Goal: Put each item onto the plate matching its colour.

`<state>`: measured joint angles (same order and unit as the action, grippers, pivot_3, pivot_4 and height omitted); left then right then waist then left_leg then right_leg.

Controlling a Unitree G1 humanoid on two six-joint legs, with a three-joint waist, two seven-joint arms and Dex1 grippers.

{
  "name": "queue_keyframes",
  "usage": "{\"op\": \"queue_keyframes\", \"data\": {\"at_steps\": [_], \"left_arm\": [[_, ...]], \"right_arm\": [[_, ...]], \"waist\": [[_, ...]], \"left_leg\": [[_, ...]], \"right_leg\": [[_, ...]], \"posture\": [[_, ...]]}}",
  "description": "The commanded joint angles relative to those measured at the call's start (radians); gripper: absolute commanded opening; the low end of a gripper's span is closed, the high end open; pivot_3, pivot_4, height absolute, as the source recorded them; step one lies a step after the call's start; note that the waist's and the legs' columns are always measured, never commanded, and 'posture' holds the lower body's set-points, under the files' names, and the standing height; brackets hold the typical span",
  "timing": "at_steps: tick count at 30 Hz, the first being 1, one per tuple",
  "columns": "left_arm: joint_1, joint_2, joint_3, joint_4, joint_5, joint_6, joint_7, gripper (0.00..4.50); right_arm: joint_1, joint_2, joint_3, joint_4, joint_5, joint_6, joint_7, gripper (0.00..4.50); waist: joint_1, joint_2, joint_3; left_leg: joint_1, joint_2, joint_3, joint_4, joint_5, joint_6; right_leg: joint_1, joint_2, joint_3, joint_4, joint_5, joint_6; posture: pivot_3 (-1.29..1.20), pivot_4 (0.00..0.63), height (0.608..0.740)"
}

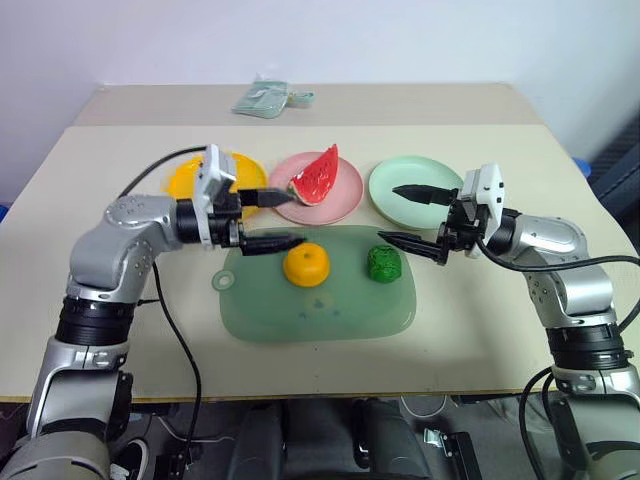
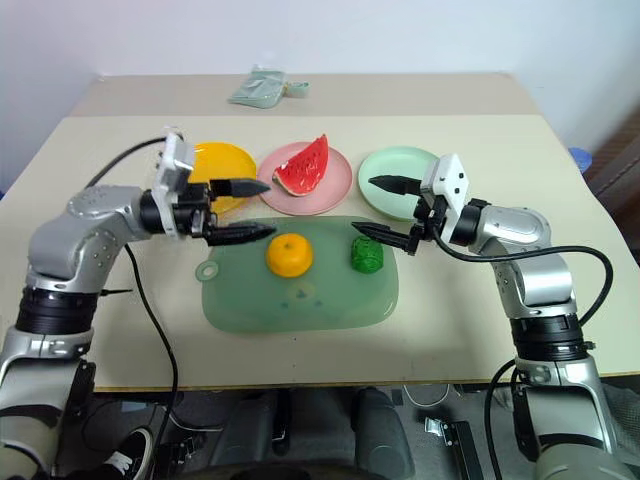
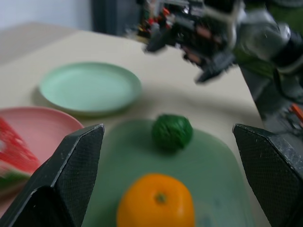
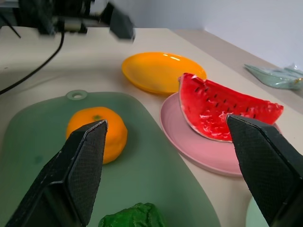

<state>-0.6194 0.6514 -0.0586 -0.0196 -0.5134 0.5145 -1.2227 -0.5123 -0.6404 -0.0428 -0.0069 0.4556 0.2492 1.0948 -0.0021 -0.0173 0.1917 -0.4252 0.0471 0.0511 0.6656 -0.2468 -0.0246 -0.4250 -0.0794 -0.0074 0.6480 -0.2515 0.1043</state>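
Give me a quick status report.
Left pincer and right pincer open, empty. Watermelon on pink plate. Orange and green vegetable on mat. Nothing in the way.

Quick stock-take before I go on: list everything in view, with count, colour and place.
watermelon wedge: 1, red with green rind, on the pink plate
orange: 1, orange, on the mat
green vegetable: 1, dark green, on the mat, right of the orange
yellow plate: 1, yellow, left of the row
pink plate: 1, pink, middle
mint plate: 1, pale green, right, bare
mat: 1, translucent green, in front of the plates
packet: 1, pale green, far edge of the table
table: 1, beige
left gripper: jaws open, empty
right gripper: jaws open, empty
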Motion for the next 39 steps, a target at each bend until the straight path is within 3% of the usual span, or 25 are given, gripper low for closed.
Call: {"op": "queue_keyframes", "data": {"at_steps": [1, 6, 14, 17, 18, 23, 29, 32, 35, 39], "left_arm": [[0.03, 0.015, -0.111, 0.016, 0.173, -0.189, -0.012, 4.45], [0.017, -0.074, -0.139, 0.099, 0.242, -0.288, 0.058, 4.45], [0.004, -0.105, -0.188, 0.178, 0.328, -0.326, 0.062, 4.45], [0.017, -0.108, -0.184, 0.176, 0.319, -0.321, 0.051, 3.56], [0.018, -0.113, -0.172, 0.167, 0.314, -0.318, 0.064, 3.25], [0.003, -0.129, -0.092, 0.119, 0.237, -0.258, 0.102, 3.25], [-0.048, -0.116, 0.098, 0.095, 0.104, -0.121, 0.205, 3.25], [-0.066, -0.128, 0.176, 0.189, 0.155, -0.223, 0.333, 3.25], [-0.138, -0.16, 0.233, 0.317, 0.254, -0.323, 0.591, 3.25], [-0.216, -0.197, 0.269, 0.465, 0.318, -0.392, 0.805, 3.25]], "right_arm": [[-0.003, -0.012, -0.024, -0.043, 0.011, -0.006, -0.001, 4.13], [0.013, -0.009, -0.028, -0.069, 0.011, -0.001, -0.016, 4.13], [0.051, -0.05, -0.028, -0.118, 0.05, 0.058, 0.032, 4.13], [0.063, -0.054, -0.028, -0.13, 0.049, 0.054, 0.031, 4.13], [0.063, -0.051, -0.03, -0.133, 0.051, 0.054, 0.026, 4.13], [0.064, -0.054, -0.037, -0.138, 0.069, 0.066, 0.036, 4.13], [0.018, -0.016, -0.033, -0.091, 0.034, 0.027, -0.019, 4.13], [-0.028, 0.022, -0.033, -0.023, -0.02, -0.047, -0.079, 4.13], [-0.099, 0.051, -0.04, 0.081, -0.082, -0.122, -0.148, 4.13], [-0.11, 0.061, -0.02, 0.099, -0.082, -0.124, -0.132, 4.13]], "waist": [[0.0, 0.0, 0.0], [0.013, 0.0, 0.0], [0.014, 0.0, 0.0], [0.014, 0.0, 0.0], [0.014, 0.0, 0.0], [0.013, 0.0, 0.0], [0.012, 0.0, 0.0], [0.009, 0.0, 0.0], [0.011, 0.0, 0.0], [0.017, -0.001, 0.0]], "left_leg": [[0.0, 0.0, 0.0, 0.0, 0.0, 0.0], [0.0, 0.0, 0.0, 0.0, 0.0, 0.0], [0.0, 0.0, 0.0, 0.0, 0.0, 0.0], [0.0, 0.0, 0.0, 0.0, 0.0, 0.0], [0.0, 0.0, 0.0, 0.0, 0.0, 0.0], [0.0, 0.0, 0.0, 0.0, 0.0, 0.0], [0.0, 0.0, 0.0, 0.0, 0.0, 0.0], [0.0, 0.0, 0.0, 0.0, 0.0, 0.0], [0.0, 0.0, 0.0, 0.001, 0.0, 0.0], [-0.001, 0.0, 0.0, 0.001, 0.0, 0.0]], "right_leg": [[0.0, 0.0, 0.0, 0.0, 0.0, 0.0], [0.0, 0.0, 0.0, 0.0, 0.0, 0.0], [0.0, 0.0, 0.0, 0.0, 0.0, 0.0], [0.0, 0.0, 0.0, 0.0, 0.0, 0.0], [0.0, 0.0, 0.0, 0.0, 0.0, 0.0], [0.0, 0.0, 0.0, 0.0, 0.0, 0.0], [0.0, 0.0, 0.0, 0.0, 0.0, 0.0], [0.0, 0.0, 0.0, 0.0, 0.0, 0.0], [0.0, 0.0, 0.0, 0.001, 0.0, 0.0], [0.0, 0.0, 0.0, -0.001, 0.0, 0.001]], "posture": [[0.0, 0.15, 0.74], [0.0, 0.15, 0.74], [0.0, 0.15, 0.74], [0.0, 0.15, 0.74], [0.0, 0.15, 0.74], [0.0, 0.15, 0.74], [0.0, 0.15, 0.74], [0.0, 0.15, 0.74], [0.0, 0.15, 0.74], [0.0, 0.15, 0.74]]}}
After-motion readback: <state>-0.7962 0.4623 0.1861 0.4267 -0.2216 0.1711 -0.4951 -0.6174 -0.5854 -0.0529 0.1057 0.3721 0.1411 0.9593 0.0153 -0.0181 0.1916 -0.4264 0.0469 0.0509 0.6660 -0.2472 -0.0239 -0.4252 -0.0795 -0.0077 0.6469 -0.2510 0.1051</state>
